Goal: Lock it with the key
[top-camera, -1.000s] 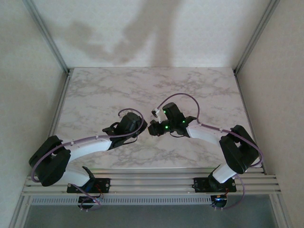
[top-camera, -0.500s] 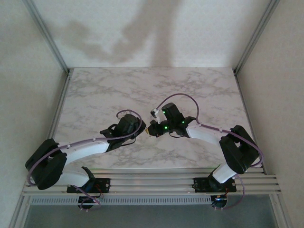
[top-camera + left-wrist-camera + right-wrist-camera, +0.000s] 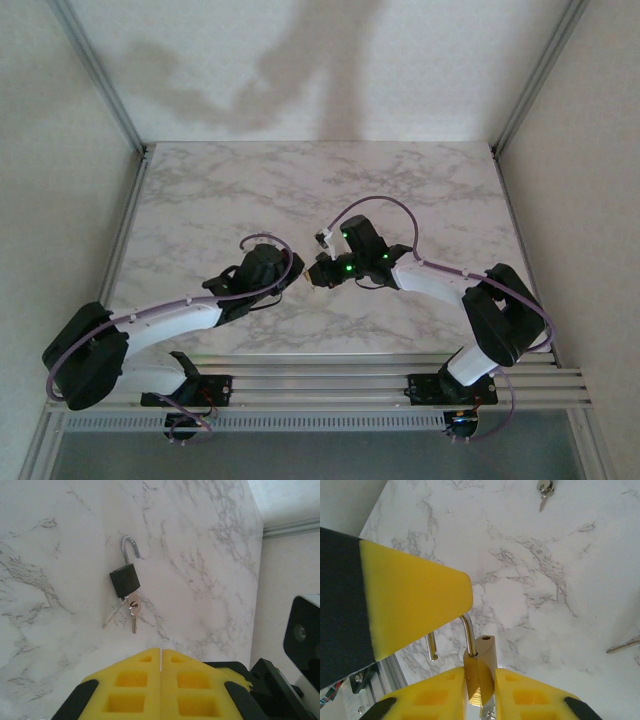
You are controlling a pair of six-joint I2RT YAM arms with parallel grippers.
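A small black padlock (image 3: 125, 579) lies on the marble table (image 3: 210, 555) with its shackle swung open. The key (image 3: 133, 613), thin and silvery-tan, lies against the padlock's bottom end, pointing toward my left gripper (image 3: 160, 656), whose yellow pads are shut with nothing between them. My right gripper (image 3: 480, 680) is shut on a brass padlock (image 3: 481, 662), held upright. Its steel shackle (image 3: 468, 630) is open, the free end out of the body. The left gripper's yellow pad (image 3: 415, 590) rests on top of that shackle. From above, both grippers (image 3: 305, 277) meet at the table's near middle.
A small key on a ring (image 3: 543, 492) lies at the top edge of the right wrist view, and another key's tip (image 3: 622, 645) pokes in at the right edge. The aluminium rail (image 3: 395, 677) runs along the near table edge. Frame posts (image 3: 100, 75) flank the table.
The left arm's elbow has swung down and to the left, and its wrist has shifted slightly left. The right arm has barely moved and keeps its hold on the brass padlock.
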